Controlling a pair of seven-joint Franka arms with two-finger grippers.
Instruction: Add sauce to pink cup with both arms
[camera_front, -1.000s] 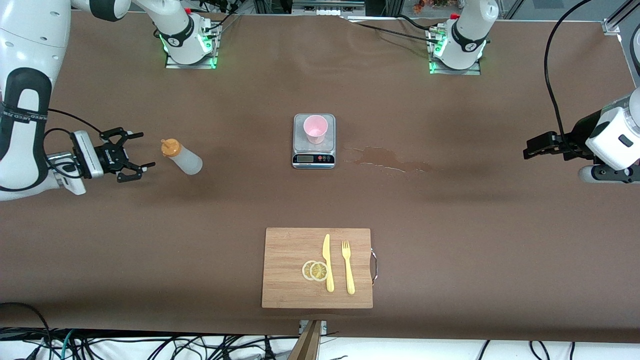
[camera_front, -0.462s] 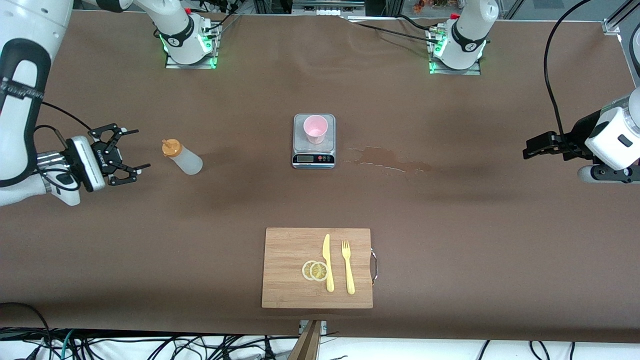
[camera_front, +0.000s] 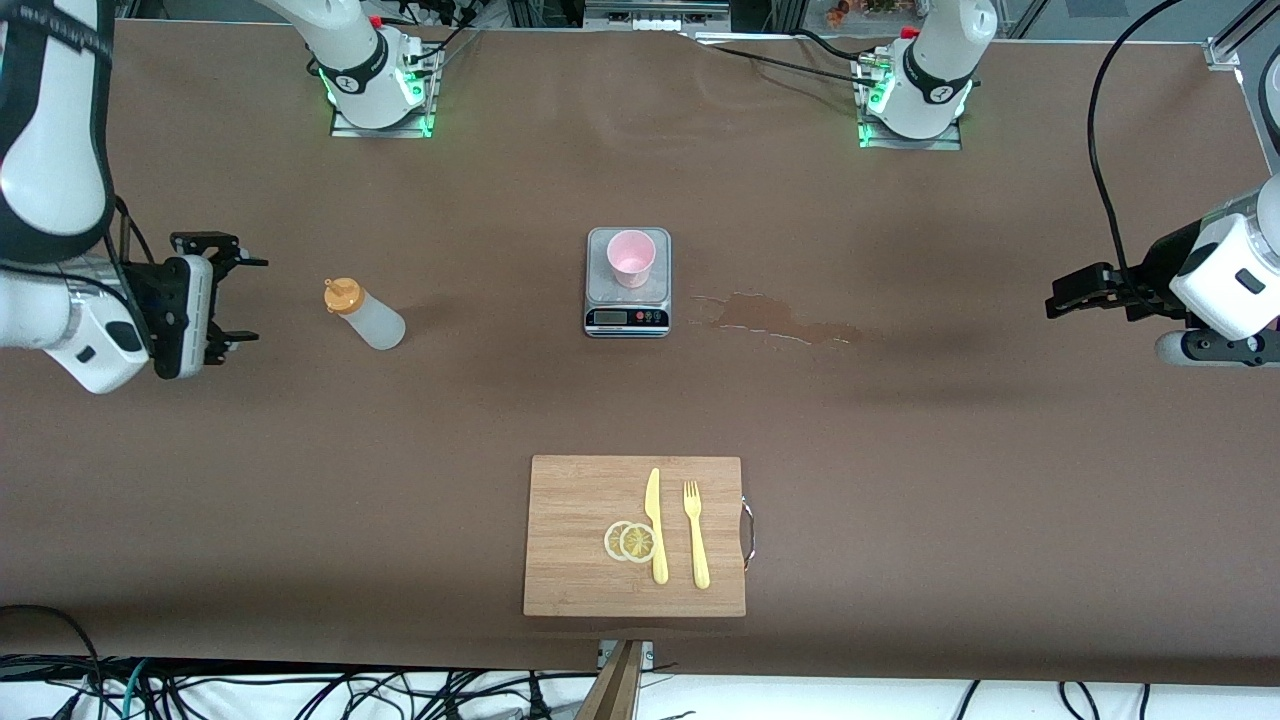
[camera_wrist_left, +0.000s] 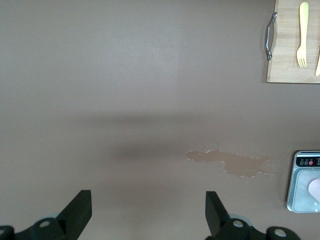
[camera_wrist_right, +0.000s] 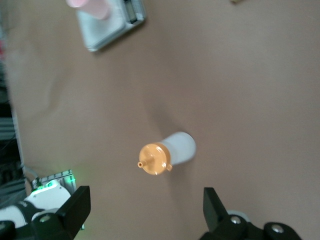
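Orange-capped squeeze bottle (camera_front: 363, 313) upright, nozzle up, near right end effector (camera_front: 230, 298).

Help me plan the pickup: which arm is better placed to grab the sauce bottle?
Right. Its open claw hovers beside the sauce bottle at that end of the table. The left claw, also open, waits at the other end, past the pink cup.

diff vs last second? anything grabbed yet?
Nothing grabbed. The right end effector, open and empty, drew back from the sauce bottle toward the right arm's end of the table, wrist turning. Left end effector waited, open. Bottle, pink cup on the scale, and spill unchanged.
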